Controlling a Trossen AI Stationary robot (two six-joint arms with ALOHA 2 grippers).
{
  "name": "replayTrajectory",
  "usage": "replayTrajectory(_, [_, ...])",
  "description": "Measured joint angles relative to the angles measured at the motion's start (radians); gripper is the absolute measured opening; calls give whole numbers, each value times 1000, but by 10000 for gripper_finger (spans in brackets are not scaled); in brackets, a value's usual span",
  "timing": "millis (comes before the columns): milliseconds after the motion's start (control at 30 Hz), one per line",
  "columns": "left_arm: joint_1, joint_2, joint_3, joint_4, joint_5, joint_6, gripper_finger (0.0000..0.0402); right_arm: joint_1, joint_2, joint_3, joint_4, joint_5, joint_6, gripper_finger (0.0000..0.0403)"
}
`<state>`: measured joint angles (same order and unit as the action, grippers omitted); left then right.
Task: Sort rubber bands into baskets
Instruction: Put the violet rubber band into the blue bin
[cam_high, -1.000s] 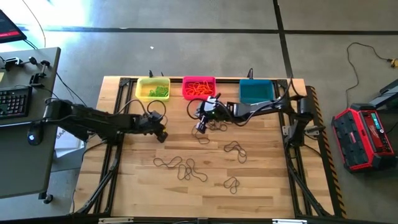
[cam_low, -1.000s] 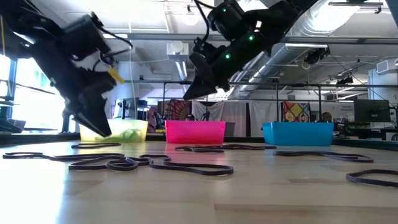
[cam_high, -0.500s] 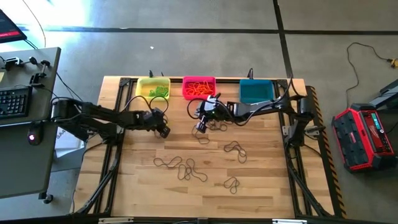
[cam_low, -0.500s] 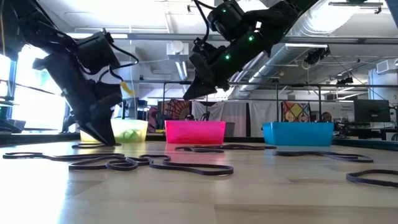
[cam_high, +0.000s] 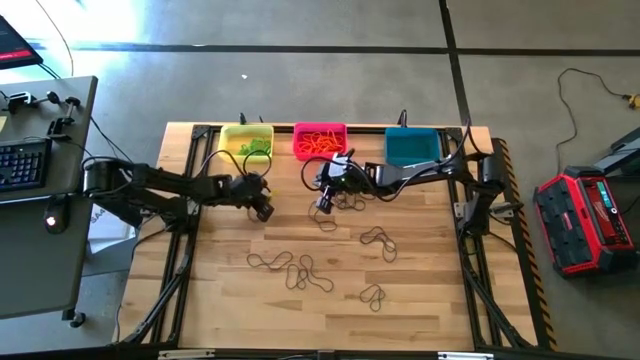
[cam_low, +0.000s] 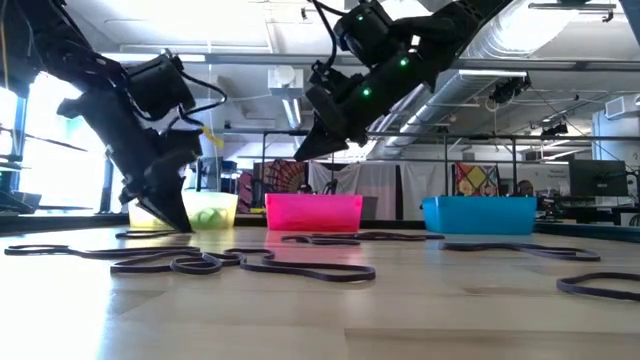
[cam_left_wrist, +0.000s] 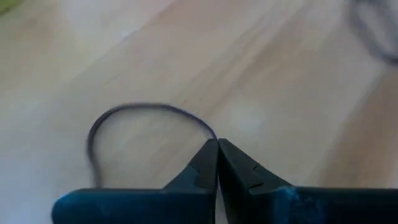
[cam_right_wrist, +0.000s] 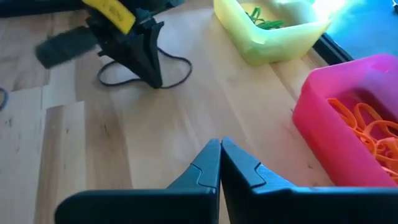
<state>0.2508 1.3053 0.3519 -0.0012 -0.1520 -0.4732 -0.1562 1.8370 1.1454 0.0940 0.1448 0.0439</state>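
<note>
Three baskets stand along the far edge: yellow (cam_high: 245, 142) with green bands, pink (cam_high: 320, 140) with orange bands, teal (cam_high: 411, 147). Dark rubber bands (cam_high: 290, 270) lie flat on the wooden table. My left gripper (cam_high: 263, 212) is down at the table in front of the yellow basket, shut on one dark band (cam_left_wrist: 143, 109). It also shows in the right wrist view (cam_right_wrist: 149, 78). My right gripper (cam_high: 325, 207) is shut and empty, above the table (cam_low: 300, 150) in front of the pink basket (cam_right_wrist: 348, 124). My left gripper pinches a dark rubber band at one point of its loop (cam_left_wrist: 210, 132), between its two fingertips. The fingers come from above, slanting down. The rest of the loop (cam_right_wrist: 177, 71) lies slack on the table around the fingers.
More dark bands lie at mid table (cam_high: 378, 240), toward the near edge (cam_high: 372, 295) and under my right arm (cam_high: 348, 200). A desk with a keyboard (cam_high: 25, 160) stands left of the table. A red case (cam_high: 585, 220) sits on the floor at the right.
My left gripper has come down to the table top and shifted a little toward the table's right, ending at the dark band in front of the yellow basket.
</note>
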Motion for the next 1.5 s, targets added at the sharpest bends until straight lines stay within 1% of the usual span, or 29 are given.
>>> replayTrajectory(100, [-2, -42, 31, 15, 23, 26, 0, 0, 0, 1, -7, -28, 0, 0])
replayTrajectory(200, [-1, -75, 73, 15, 21, 59, 0, 0, 4, 1, -4, -77, 0, 2])
replayTrajectory(333, [-2, -95, 137, 23, 17, 136, 0, 0, 30, 1, 10, -132, 0, 26])
replayTrajectory(433, [-2, -89, 179, 18, 16, 187, 0, 2, 62, 1, 49, -151, 0, 62])
replayTrajectory(633, [-2, -89, 235, 28, 16, 219, 0, 13, 115, 1, 193, -149, 33, 161])
replayTrajectory(800, [-3, -89, 246, 33, 20, 241, 0, 13, 122, 2, 261, -86, 70, 240])
replayTrajectory(900, [-3, -89, 246, 54, 41, 243, 0, 13, 122, 2, 286, -10, 71, 271])
replayTrajectory(1000, [-3, -89, 246, 77, 65, 247, 0, 10, 122, 2, 301, -1, 69, 283])
replayTrajectory(1167, [-3, -89, 246, 94, 71, 250, 0, 11, 122, 2, 319, -3, 56, 283])
replayTrajectory(1367, [-3, -89, 246, 107, 55, 259, 0, 17, 122, 2, 377, -170, 53, 283])
replayTrajectory(1433, [-3, -89, 246, 111, 40, 258, 0, 23, 122, 2, 390, -199, 60, 283])
replayTrajectory(1500, [-2, -89, 246, 121, 38, 258, 0, 29, 122, 2, 392, -200, 69, 283])
